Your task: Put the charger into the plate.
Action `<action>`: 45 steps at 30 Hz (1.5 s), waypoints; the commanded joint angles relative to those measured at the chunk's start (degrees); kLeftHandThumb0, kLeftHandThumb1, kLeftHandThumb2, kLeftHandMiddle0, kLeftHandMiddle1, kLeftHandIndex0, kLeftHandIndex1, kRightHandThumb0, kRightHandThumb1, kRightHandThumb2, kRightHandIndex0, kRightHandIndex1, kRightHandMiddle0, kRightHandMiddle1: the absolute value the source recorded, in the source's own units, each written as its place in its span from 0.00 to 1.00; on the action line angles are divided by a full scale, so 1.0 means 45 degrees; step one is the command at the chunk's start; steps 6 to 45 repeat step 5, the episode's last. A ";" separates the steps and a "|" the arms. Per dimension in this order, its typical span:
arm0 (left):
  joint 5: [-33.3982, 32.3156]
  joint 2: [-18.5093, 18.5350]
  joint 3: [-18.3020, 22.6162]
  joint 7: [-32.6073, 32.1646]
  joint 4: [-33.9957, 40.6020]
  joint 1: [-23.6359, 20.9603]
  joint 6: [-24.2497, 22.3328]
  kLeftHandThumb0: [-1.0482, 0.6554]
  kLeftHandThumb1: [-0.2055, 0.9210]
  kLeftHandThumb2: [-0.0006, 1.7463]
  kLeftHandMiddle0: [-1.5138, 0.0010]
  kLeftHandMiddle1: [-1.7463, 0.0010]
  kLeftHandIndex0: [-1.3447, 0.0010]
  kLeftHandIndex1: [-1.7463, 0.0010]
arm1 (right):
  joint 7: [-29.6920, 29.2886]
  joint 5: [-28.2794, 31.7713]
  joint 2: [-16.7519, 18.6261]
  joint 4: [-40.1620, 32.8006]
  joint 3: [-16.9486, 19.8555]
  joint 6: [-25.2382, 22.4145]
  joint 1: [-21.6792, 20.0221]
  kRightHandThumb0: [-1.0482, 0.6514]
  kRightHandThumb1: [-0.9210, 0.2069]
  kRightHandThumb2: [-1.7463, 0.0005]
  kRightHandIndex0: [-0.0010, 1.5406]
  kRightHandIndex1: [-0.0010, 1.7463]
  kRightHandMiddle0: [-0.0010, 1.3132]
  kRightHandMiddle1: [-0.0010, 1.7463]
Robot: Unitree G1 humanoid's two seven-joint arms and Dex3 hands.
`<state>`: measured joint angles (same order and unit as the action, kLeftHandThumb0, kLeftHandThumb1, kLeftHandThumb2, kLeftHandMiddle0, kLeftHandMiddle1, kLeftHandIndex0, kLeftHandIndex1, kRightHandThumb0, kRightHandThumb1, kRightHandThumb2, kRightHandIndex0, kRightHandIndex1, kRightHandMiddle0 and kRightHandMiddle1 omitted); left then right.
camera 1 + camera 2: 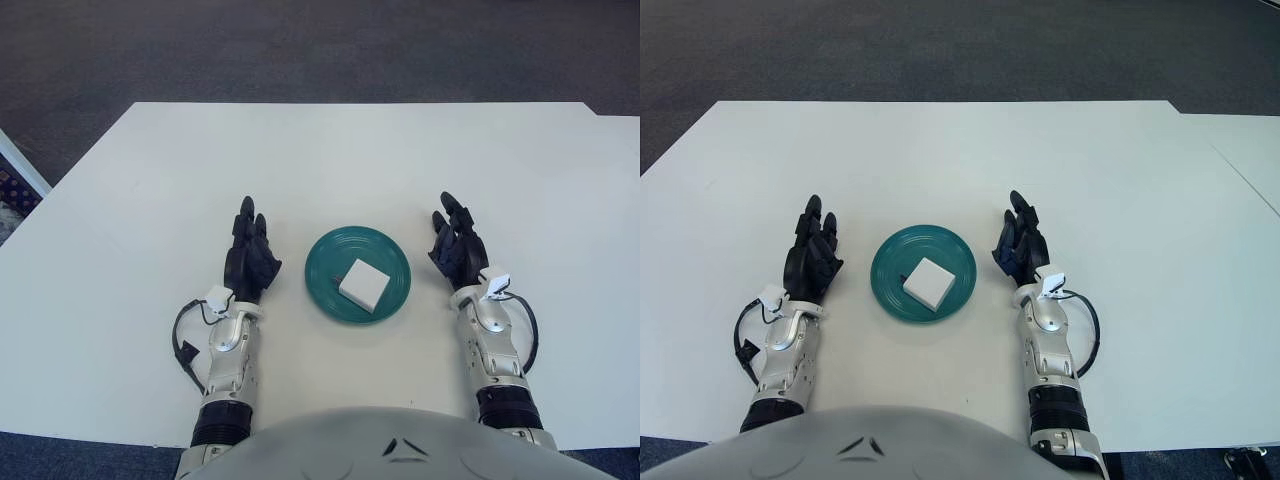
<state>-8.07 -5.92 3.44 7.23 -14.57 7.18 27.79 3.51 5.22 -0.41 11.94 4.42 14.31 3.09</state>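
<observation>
Teal and ridged in rings, the plate (pixel 357 274) sits on the white table (pixel 330 160) near the robot's body, and every place here is told from it. The white square charger (pixel 362 283) lies flat inside the plate, a little toward its near right side — already in place, touched by neither hand. The left hand (pixel 250 262) shows just to the left of the plate, apart from its rim, its dark fingers (pixel 246 216) stretched out and relaxed, holding nothing. The right hand (pixel 458 250) shows to the right of the plate, likewise clear of the rim — fingers extended and loose, grasping nothing. Dark carpet (pixel 300 50) lies beyond the table's far edge.
</observation>
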 commanded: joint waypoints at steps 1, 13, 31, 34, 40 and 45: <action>0.0106 0.0037 0.0066 -0.0166 -0.0530 0.0419 -0.0090 0.00 1.00 0.56 0.95 1.00 0.97 0.98 | -0.0030 0.0065 -0.0049 0.0592 0.0126 -0.0635 0.0401 0.18 0.00 0.47 0.04 0.00 0.00 0.15; 0.0263 0.0040 0.0041 -0.0249 -0.0508 0.0452 -0.0094 0.00 1.00 0.56 0.96 1.00 0.98 0.98 | 0.0079 0.0125 -0.0055 0.0611 0.0153 -0.0542 0.0433 0.18 0.00 0.47 0.04 0.00 0.00 0.15; 0.0263 0.0040 0.0041 -0.0249 -0.0508 0.0452 -0.0094 0.00 1.00 0.56 0.96 1.00 0.98 0.98 | 0.0079 0.0125 -0.0055 0.0611 0.0153 -0.0542 0.0433 0.18 0.00 0.47 0.04 0.00 0.00 0.15; 0.0263 0.0040 0.0041 -0.0249 -0.0508 0.0452 -0.0094 0.00 1.00 0.56 0.96 1.00 0.98 0.98 | 0.0079 0.0125 -0.0055 0.0611 0.0153 -0.0542 0.0433 0.18 0.00 0.47 0.04 0.00 0.00 0.15; 0.0263 0.0040 0.0041 -0.0249 -0.0508 0.0452 -0.0094 0.00 1.00 0.56 0.96 1.00 0.98 0.98 | 0.0079 0.0125 -0.0055 0.0611 0.0153 -0.0542 0.0433 0.18 0.00 0.47 0.04 0.00 0.00 0.15; 0.0263 0.0040 0.0041 -0.0249 -0.0508 0.0452 -0.0094 0.00 1.00 0.56 0.96 1.00 0.98 0.98 | 0.0079 0.0125 -0.0055 0.0611 0.0153 -0.0542 0.0433 0.18 0.00 0.47 0.04 0.00 0.00 0.15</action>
